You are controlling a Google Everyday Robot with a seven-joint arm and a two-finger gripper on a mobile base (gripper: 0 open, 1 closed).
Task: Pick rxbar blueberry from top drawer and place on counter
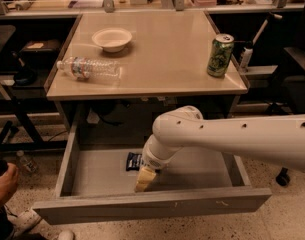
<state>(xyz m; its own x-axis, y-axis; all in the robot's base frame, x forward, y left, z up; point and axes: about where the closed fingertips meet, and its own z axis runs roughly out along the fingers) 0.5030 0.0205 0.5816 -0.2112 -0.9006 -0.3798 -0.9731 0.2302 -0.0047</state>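
In the shallow grey metal drawer (92,179), the flat dark navy wrapper (133,160) lies just upper-left of my gripper (144,178); how wide it's open, I cannot tell.

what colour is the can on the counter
The can is green, seen in the camera view; the gripper is down in the drawer.

Right part of bar (133,160) hidden behind gripper (144,178), in drawer (142,206) below counter (162,59) front edge; wrapper print unreadable. Drawer rear hidden under counter. Robot arm (242,139) cut off at right picture edge.
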